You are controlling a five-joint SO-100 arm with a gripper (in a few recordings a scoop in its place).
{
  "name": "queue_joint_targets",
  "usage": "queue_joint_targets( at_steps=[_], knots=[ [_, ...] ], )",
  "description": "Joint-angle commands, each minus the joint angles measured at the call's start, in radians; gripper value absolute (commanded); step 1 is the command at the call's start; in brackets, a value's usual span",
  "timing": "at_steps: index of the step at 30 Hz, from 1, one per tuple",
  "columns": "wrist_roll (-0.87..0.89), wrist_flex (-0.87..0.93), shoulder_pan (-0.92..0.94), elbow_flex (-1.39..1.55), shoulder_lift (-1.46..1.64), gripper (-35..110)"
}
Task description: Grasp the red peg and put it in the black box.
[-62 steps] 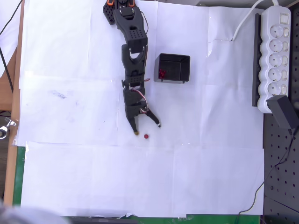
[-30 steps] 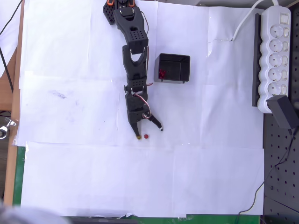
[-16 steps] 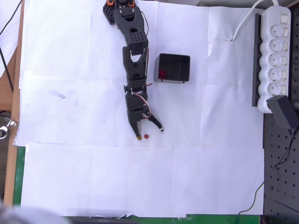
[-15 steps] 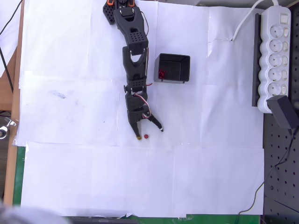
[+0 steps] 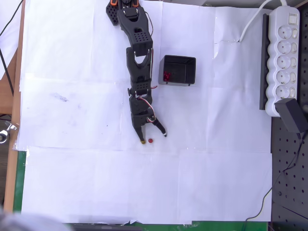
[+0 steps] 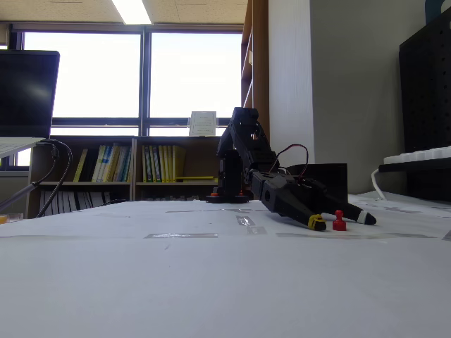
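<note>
The red peg [image 5: 150, 141] [image 6: 339, 221] stands upright on the white paper, a small dot in the overhead view. My black gripper [image 5: 153, 138] [image 6: 342, 221] is low over the table and open, its two fingers on either side of the peg. One fingertip is yellow [image 5: 142, 142], the other white [image 5: 164, 134]. The black box [image 5: 177, 70] [image 6: 325, 182] sits behind, right of the arm in the overhead view, with something red inside it.
A white power strip [image 5: 284, 57] and a black adapter [image 5: 293, 117] lie along the right edge. White paper sheets [image 5: 96, 178] cover the table. In the fixed view, a dark pegboard panel [image 6: 426, 105] rises at the right.
The gripper dropped forward to straddle the peg about two seconds ago. Since then the white-tipped finger has closed in slightly. The peg has not moved.
</note>
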Motion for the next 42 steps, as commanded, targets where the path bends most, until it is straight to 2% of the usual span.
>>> queue_joint_targets(
  at_steps=[1, 14, 19, 23, 26, 28, 31, 37, 42],
  knots=[
    [-0.020, 0.025, -0.034, 0.003, -0.020, 22],
    [-0.021, 0.025, -0.035, 0.015, -0.012, 1],
    [-0.043, 0.025, -0.035, 0.009, -0.015, 0],
    [-0.086, 0.026, -0.002, -0.118, -0.110, 0],
    [-0.026, 0.110, 0.020, -0.270, -0.293, 0],
    [0.035, 0.284, 0.035, -0.318, -0.453, 0],
    [0.143, 0.693, 0.054, -0.245, -0.649, 0],
    [0.374, 1.542, 0.057, 0.265, -0.759, 0],
    [0.468, 1.942, 0.009, 0.543, -0.795, 0]
  ],
)
